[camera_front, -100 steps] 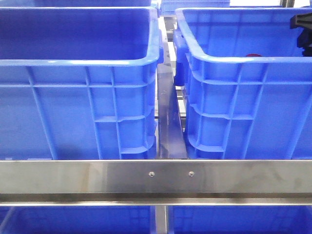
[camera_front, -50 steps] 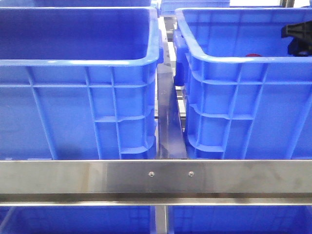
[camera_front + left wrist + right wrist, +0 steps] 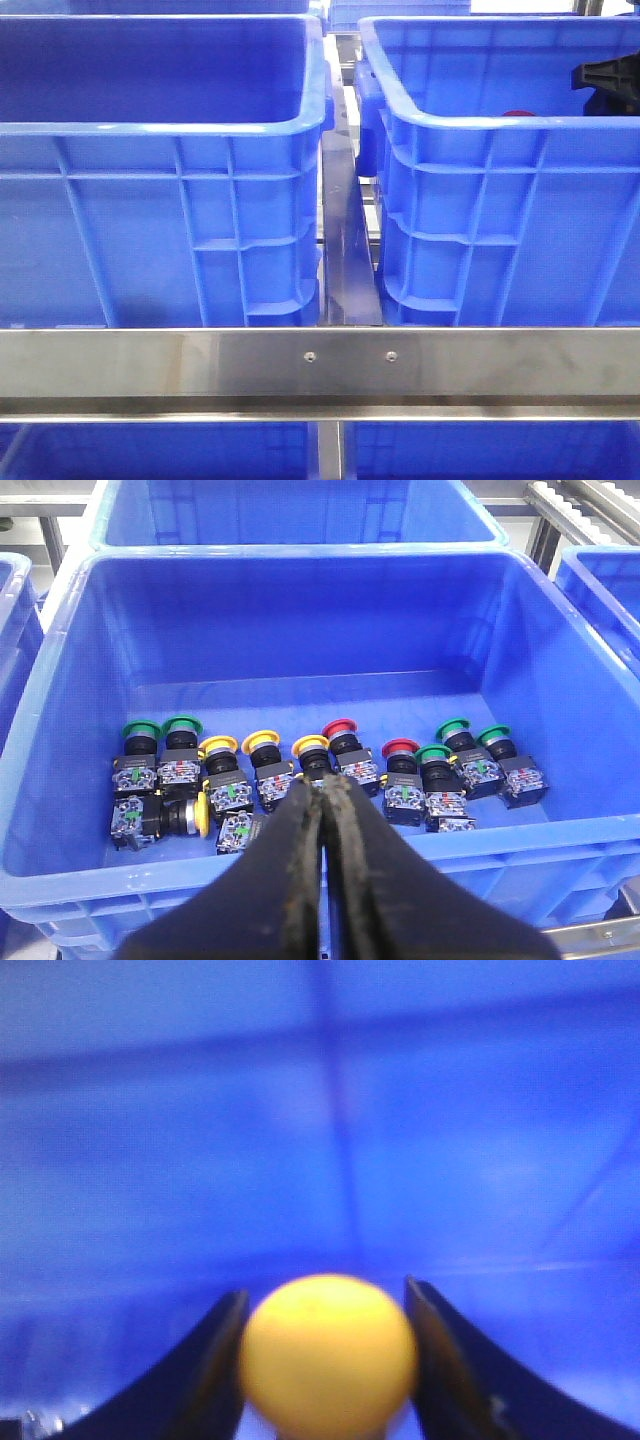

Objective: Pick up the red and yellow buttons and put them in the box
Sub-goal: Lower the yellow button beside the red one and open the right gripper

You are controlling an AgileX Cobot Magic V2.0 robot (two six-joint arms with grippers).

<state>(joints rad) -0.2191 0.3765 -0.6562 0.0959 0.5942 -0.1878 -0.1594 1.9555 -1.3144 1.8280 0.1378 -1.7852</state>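
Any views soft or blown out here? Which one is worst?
Right wrist view is worst: the yellow button between the right gripper fingers and the blue wall behind are blurred. Left wrist view is sharp on the buttons in the crate. Front view is sharp, with glare on the steel rail.

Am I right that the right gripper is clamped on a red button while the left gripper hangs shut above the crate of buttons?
Not quite: the right gripper holds a yellow button, not a red one, as the right wrist view shows. The left gripper is indeed shut above the crate.
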